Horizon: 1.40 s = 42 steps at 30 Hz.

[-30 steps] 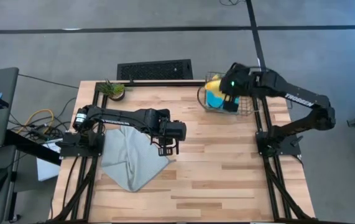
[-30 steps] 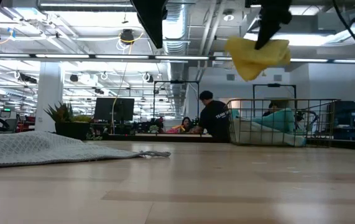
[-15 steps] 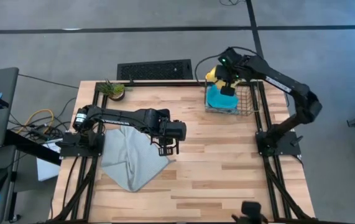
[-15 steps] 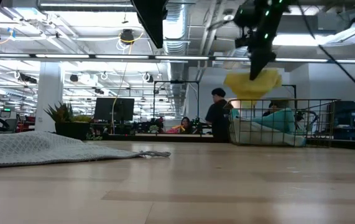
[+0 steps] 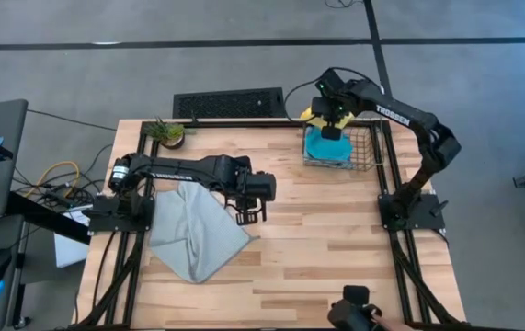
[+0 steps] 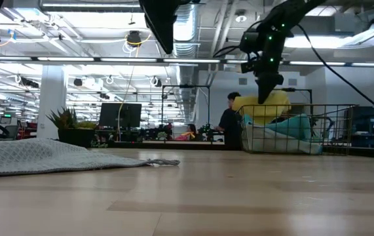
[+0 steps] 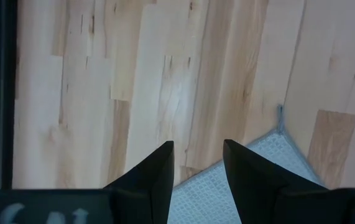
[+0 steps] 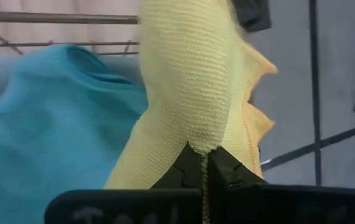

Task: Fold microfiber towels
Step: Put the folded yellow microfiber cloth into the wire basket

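Observation:
A grey-green towel (image 5: 193,234) lies spread flat on the wood table's left half, also seen in the low view (image 6: 29,157). My left gripper (image 5: 251,213) hovers open above its right corner (image 7: 276,152), touching nothing. At the far right, a wire basket (image 5: 361,147) holds a cyan-blue towel (image 5: 325,145). My right gripper (image 5: 331,127) is over the basket's far left corner, shut on a yellow towel (image 6: 265,105) that hangs at rim height. My right gripper pinches a gathered bunch of the yellow towel (image 8: 203,148) between its two fingers. The fingers slant steeply down from above. The towel hangs slack below them at the basket's rim (image 6: 304,106), beside the cyan-blue towel (image 8: 53,124). Whether it touches the basket I cannot tell.
A small potted plant (image 5: 165,133) stands at the table's far left corner. A black grate (image 5: 228,103) lies beyond the far edge. Bare wood (image 5: 336,248) fills the middle and near right. A person (image 6: 229,124) shows in the room beyond.
My right gripper has swung toward the table's far edge and come down, staying shut on the yellow towel. The towel, which hung well above the basket, now hangs at its rim.

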Each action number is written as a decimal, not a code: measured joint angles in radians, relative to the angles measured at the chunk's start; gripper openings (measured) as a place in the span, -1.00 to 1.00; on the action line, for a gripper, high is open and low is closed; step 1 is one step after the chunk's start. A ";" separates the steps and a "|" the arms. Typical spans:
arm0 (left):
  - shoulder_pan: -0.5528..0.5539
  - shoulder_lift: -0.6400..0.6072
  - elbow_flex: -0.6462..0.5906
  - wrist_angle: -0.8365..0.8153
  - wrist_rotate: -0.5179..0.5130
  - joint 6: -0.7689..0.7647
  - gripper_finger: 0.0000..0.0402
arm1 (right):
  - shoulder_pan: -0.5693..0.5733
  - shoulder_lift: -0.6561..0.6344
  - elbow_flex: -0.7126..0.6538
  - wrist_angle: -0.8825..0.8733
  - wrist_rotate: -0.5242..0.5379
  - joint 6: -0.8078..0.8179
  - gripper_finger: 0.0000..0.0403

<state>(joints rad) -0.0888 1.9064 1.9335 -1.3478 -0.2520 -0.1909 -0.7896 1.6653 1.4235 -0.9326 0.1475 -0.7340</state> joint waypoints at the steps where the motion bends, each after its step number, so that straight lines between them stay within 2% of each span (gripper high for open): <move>1: 0.002 0.000 0.000 0.002 0.000 -0.004 -0.34 | 0.006 0.002 0.000 -0.007 -0.003 0.000 -0.95; 10: 0.006 0.000 0.000 0.004 -0.027 -0.009 -0.34 | 0.033 0.007 -0.020 -0.117 -0.068 -0.017 -0.94; 16: 0.005 0.000 0.000 0.004 -0.027 -0.013 -0.34 | 0.040 0.007 -0.084 -0.129 -0.075 -0.052 -0.91; 23: 0.005 0.000 0.000 0.004 -0.027 -0.013 -0.34 | 0.068 0.007 -0.089 -0.121 -0.076 -0.052 -0.89; 35: 0.005 0.000 0.000 0.004 -0.024 -0.014 -0.34 | 0.070 0.007 -0.090 -0.113 -0.073 -0.010 -0.49; 42: 0.005 0.000 0.000 0.004 -0.023 -0.014 -0.34 | 0.070 0.007 -0.089 -0.091 -0.066 0.029 -0.05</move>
<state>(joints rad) -0.0837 1.9060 1.9335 -1.3441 -0.2745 -0.2050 -0.7197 1.6718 1.3341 -1.0237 0.0816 -0.7051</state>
